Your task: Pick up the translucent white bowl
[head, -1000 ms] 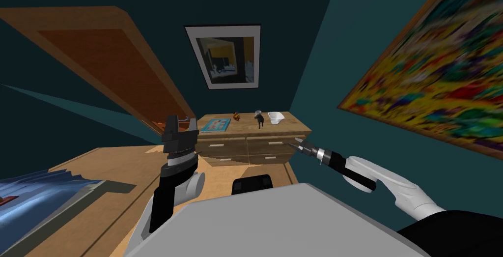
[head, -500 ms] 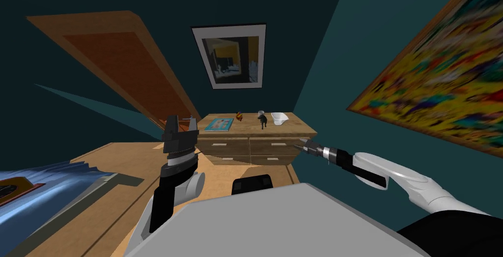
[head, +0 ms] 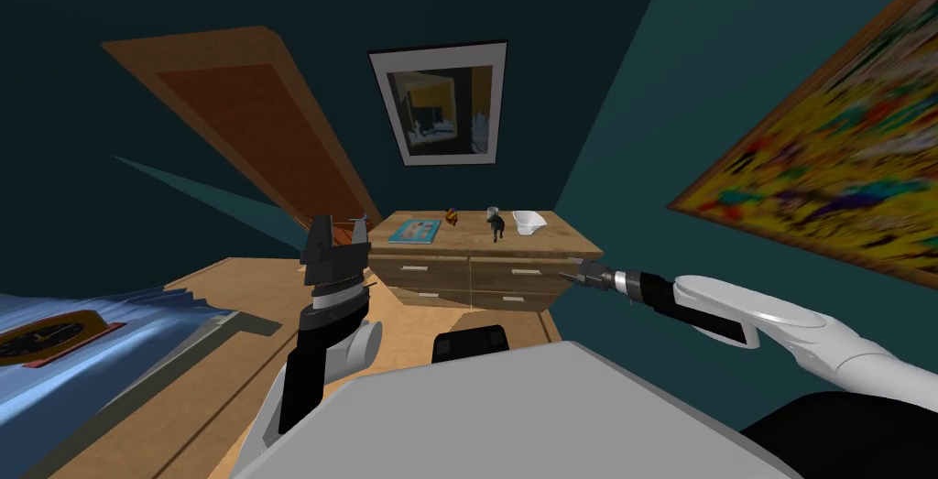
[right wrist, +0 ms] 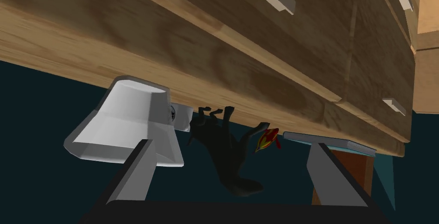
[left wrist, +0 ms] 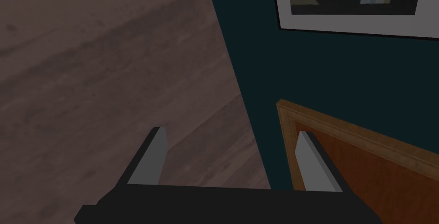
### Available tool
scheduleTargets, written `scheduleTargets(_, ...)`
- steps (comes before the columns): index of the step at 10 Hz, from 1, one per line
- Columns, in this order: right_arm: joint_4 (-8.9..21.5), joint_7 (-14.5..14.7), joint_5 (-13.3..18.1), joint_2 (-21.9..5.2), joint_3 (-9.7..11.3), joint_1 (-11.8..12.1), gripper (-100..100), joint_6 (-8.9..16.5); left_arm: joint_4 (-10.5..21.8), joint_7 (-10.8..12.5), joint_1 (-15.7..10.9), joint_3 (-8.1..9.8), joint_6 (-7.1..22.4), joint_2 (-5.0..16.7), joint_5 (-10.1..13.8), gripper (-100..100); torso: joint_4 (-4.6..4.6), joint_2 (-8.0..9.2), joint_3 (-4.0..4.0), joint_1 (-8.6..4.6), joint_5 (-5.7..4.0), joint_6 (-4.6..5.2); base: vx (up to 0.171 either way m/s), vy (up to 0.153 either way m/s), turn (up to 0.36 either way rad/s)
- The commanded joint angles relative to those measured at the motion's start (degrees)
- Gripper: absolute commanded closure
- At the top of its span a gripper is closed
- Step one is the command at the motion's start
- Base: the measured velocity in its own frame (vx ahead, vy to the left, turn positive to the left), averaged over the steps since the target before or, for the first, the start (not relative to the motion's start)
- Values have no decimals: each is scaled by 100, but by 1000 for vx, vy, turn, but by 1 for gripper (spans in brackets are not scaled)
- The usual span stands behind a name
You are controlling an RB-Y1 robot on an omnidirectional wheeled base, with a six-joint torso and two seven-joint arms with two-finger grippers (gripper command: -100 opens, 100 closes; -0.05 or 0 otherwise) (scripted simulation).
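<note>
The white bowl (head: 528,222) stands on the right part of a wooden dresser's top (head: 550,243) against the far wall. In the right wrist view the bowl (right wrist: 128,123) is close ahead, off the side of one finger and apart from it. My right gripper (head: 570,272) reaches toward the dresser's right front corner; its fingers (right wrist: 139,172) stand open with nothing between them. My left gripper (head: 343,231) is raised at the left, short of the dresser, open and holding nothing (left wrist: 229,161).
On the dresser top beside the bowl are a dark animal figurine (head: 496,225), a small grey cup (head: 492,212), a red-yellow ornament (head: 451,217) and a teal book (head: 414,231). A brown door (head: 266,135) leans at the left. Blue bedding (head: 82,364) lies at the lower left.
I have turned, so the dresser has shifted right in the head view. My right arm has swung outward to the right. The left arm keeps its pose.
</note>
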Motion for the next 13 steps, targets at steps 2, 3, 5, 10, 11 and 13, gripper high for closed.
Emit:
scheduleTargets(2,186,-53,163,-408,-96,97,-100,-20,0,0,0,0,0,0,0,0,-1,-4,-2,4,1,-1,27,31,88)
scheduleTargets(3,288,-78,270,-604,-160,186,-100,-21,0,0,0,0,0,0,0,0,-1,-4,-2,1,0,2,24,26,79)
scheduleTargets(5,388,-100,372,-885,-224,279,-100,-21,0,0,0,0,0,0,0,0,0,-1,-1,-1,-1,2,19,24,60)
scheduleTargets(10,682,-152,637,-1616,-422,578,-100,-23,0,0,0,0,0,0,0,0,0,-1,-1,-1,-1,3,24,28,75)
scheduleTargets(11,777,-164,712,-1796,-489,684,-100,-23,0,0,0,0,0,0,0,0,0,-2,-1,3,0,0,30,39,116)
scheduleTargets(13,871,-173,779,-2065,-557,793,-100,-23,0,0,1,0,0,0,0,0,-1,-5,-3,3,0,3,31,27,60)
